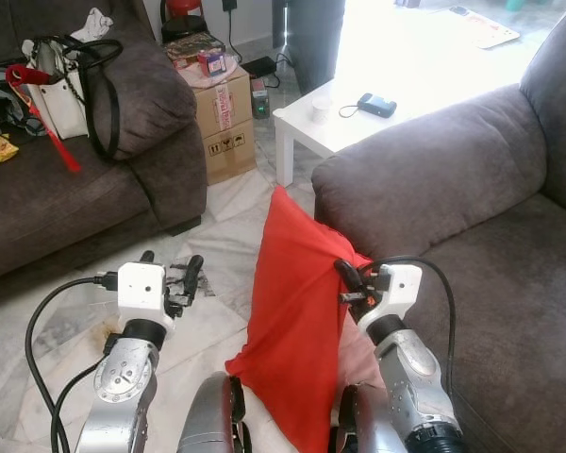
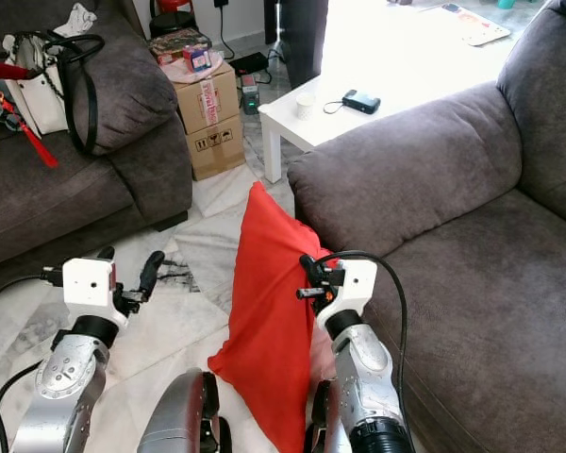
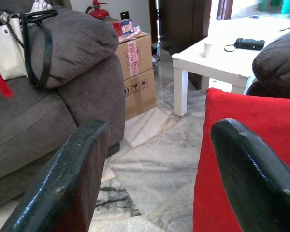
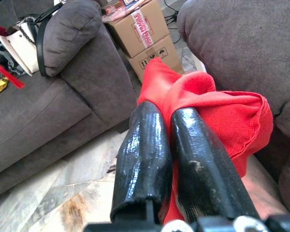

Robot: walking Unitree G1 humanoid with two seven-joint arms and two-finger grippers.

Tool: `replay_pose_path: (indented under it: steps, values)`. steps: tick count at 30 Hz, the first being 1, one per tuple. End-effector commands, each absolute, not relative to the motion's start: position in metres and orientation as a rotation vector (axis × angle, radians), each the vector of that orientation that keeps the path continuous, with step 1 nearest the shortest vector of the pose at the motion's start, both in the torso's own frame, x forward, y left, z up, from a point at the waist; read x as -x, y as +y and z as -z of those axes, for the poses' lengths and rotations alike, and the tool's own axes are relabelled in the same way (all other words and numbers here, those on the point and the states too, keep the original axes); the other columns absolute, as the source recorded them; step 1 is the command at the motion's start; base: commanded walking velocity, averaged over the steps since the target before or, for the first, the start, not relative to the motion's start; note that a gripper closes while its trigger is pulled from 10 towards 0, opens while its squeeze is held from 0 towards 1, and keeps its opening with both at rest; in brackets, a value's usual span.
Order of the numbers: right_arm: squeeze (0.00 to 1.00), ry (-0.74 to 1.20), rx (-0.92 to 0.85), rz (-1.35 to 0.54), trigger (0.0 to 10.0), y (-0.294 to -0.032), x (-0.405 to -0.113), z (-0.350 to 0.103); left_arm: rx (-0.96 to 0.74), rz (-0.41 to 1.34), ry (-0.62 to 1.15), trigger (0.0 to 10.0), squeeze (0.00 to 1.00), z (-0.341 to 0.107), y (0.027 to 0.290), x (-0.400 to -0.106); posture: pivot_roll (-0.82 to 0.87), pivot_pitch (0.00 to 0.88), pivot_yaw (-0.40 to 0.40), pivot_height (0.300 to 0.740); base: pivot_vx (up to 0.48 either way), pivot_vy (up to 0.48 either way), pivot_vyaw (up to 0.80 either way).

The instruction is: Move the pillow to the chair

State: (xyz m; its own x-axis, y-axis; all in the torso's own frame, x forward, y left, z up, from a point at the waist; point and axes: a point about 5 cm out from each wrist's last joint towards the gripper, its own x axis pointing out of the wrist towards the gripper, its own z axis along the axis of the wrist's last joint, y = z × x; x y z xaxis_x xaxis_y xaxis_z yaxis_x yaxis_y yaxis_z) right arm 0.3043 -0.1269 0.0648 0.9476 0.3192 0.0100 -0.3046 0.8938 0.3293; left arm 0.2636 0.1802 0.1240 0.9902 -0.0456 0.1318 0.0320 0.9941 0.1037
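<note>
Pillow (image 1: 297, 321), red and soft, hangs above the marble floor (image 1: 217, 245), between the robot's two arms, and it is held in front of the grey sofa (image 1: 434, 170) on the robot's right. Its upper corner reaches near the sofa's armrest.

The right gripper (image 4: 166, 145) holds the pillow at its right edge; its jaws are pressed together with a fold of red cloth pinched between them. The left gripper (image 1: 174, 274) hangs over the floor just beside the pillow's left side, apart from it, and its jaws are spread wide with nothing between them.

A second grey sofa (image 1: 75, 189) stands on the robot's left, across the floor. On it lie a white handbag (image 1: 61, 90) with black straps and a red strap (image 1: 52, 127). Beside this sofa stand two cardboard boxes (image 1: 222, 118), one upon the other. Farther away is a white low surface (image 1: 396, 85) which carries a small cup (image 1: 321, 110) and a dark case (image 1: 375, 104).
</note>
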Motion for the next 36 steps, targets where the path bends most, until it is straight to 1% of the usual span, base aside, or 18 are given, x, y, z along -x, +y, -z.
replay_pose_path:
  steps: [1,14,36]
  values:
    - [0.0,-0.096,-0.317,-0.337,10.0,-0.1275,-0.3117,-0.0938,-0.115,0.036,-0.142,10.0,0.0,-0.1251,0.1813,-0.2619,0.09,0.142,0.01,0.628,0.0,0.0,0.0]
    - [0.0,-0.094,-0.321,-0.344,10.0,-0.1229,-0.3129,-0.0957,-0.119,0.036,-0.142,10.0,0.0,-0.126,0.1821,-0.2619,0.09,0.151,0.01,0.628,0.0,0.0,0.0]
    - [0.0,-0.089,-0.311,-0.34,10.0,-0.1279,-0.3143,-0.095,-0.116,0.041,-0.147,10.0,0.0,-0.1264,0.1805,-0.2633,0.09,0.138,0.009,0.628,0.0,0.0,0.0]
